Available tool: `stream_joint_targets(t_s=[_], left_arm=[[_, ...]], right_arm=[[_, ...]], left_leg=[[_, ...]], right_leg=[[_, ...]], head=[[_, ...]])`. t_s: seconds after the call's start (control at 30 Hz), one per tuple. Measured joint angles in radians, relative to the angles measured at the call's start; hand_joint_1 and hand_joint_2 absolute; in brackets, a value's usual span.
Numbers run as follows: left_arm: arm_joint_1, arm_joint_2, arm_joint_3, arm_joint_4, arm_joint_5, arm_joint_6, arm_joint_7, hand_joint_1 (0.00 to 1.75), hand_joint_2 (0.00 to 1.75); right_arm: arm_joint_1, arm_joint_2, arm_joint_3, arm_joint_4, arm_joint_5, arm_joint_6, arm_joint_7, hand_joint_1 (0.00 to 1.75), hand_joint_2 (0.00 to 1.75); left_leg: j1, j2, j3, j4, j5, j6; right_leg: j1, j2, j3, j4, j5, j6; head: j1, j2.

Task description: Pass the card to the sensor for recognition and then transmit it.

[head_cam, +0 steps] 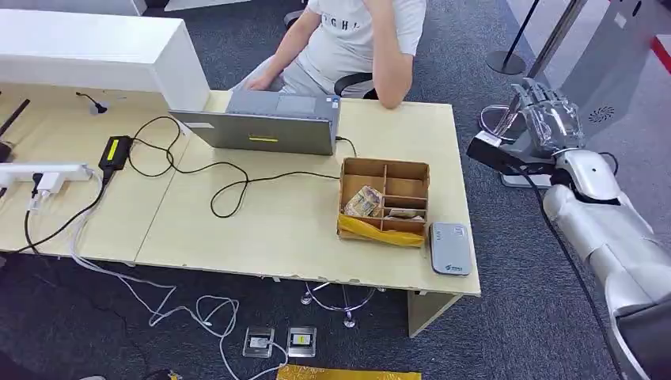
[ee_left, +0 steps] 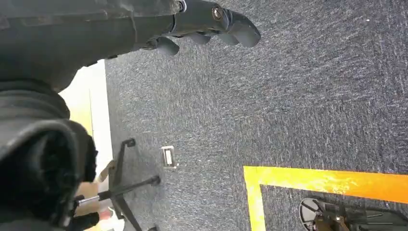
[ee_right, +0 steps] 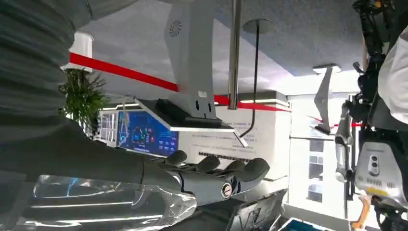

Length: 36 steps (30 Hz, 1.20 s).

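Standing off the desk's right end, the robot's silver right hand (head_cam: 544,115) is raised, fingers extended and holding nothing I can see, well apart from the grey rounded card sensor (head_cam: 450,248) lying flat at the pale wooden desk (head_cam: 261,226)'s near right corner. No card is plainly visible; it may be among the items in the brown divided cardboard box (head_cam: 384,201) just beside the sensor, too small to tell. Its left hand (ee_left: 207,21) hangs toward the carpet, fingers loosely curled and empty. My worry: reaching in could nudge box or sensor off the edge.
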Motion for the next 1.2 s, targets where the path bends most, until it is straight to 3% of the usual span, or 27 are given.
stream_joint_targets(t_s=[0.1, 0.3, 0.43, 0.5, 0.57, 0.67, 1.03, 1.2], left_arm=[[0.001, 0.0, 0.0, 0.0, 0.001, -0.001, 0.001, 0.0, 0.0], [0.003, 0.0, 0.0, 0.001, 0.008, -0.006, 0.014, 0.0, 0.0], [0.003, 0.0, 0.0, 0.001, 0.017, -0.011, 0.028, 0.0, 0.0], [0.005, 0.0, 0.0, 0.001, 0.03, -0.011, 0.039, 0.0, 0.0], [0.008, 0.0, 0.0, 0.002, 0.046, -0.01, 0.05, 0.0, 0.0], [0.009, 0.0, 0.0, 0.004, 0.06, -0.003, 0.06, 0.0, 0.0], [0.008, -0.003, 0.0, 0.004, 0.079, 0.009, 0.063, 0.0, 0.0], [0.008, -0.008, 0.0, 0.004, 0.098, 0.023, 0.076, 0.0, 0.0]], right_arm=[[0.0, -0.01, -0.015, 0.0, -0.03, 0.04, 0.001, 0.0, 1.75], [0.0, -0.048, -0.084, 0.007, -0.194, 0.219, 0.048, 0.0, 1.75], [0.0, -0.081, -0.165, 0.029, -0.409, 0.377, 0.185, 0.0, 1.75], [0.001, -0.104, -0.223, 0.041, -0.534, 0.42, 0.258, 0.0, 1.75], [0.006, -0.128, -0.293, 0.054, -0.643, 0.431, 0.325, 0.0, 1.75], [0.02, -0.149, -0.379, 0.068, -0.686, 0.427, 0.358, 0.0, 1.75], [0.069, -0.185, -0.542, 0.096, -0.729, 0.405, 0.39, 0.0, 1.75], [0.192, -0.218, -0.596, 0.105, -0.793, 0.369, 0.39, 0.0, 1.75]], left_leg=[[0.0, 0.0, 0.0, 0.0, 0.0, 0.0], [0.0, 0.0, -0.001, 0.0, 0.0, 0.0], [-0.001, -0.001, 0.0, 0.001, 0.0, 0.0], [-0.001, -0.001, -0.001, 0.001, 0.0, 0.0], [-0.001, 0.0, -0.001, 0.001, 0.0, 0.0], [-0.001, 0.002, -0.001, 0.001, -0.001, 0.0], [0.0, 0.002, -0.001, 0.001, -0.001, 0.0], [0.001, 0.0, -0.001, 0.001, -0.002, 0.0]], right_leg=[[0.0, 0.0, 0.0, 0.0, 0.0, 0.0], [0.0, 0.0, 0.0, 0.0, 0.0, 0.0], [0.0, -0.001, -0.001, -0.001, 0.0, 0.0], [0.0, -0.001, -0.001, -0.001, 0.0, 0.0], [-0.001, 0.0, -0.001, -0.001, 0.0, 0.0], [-0.001, 0.002, -0.002, -0.001, 0.0, 0.001], [0.0, 0.002, -0.002, -0.001, 0.0, 0.0], [0.001, 0.0, 0.0, -0.002, 0.0, 0.001]], head=[[0.0, 0.0], [0.0, 0.0], [0.0, 0.0], [0.0, 0.0], [0.0, 0.0], [0.0, 0.0], [0.0, 0.0], [0.0, 0.0]])
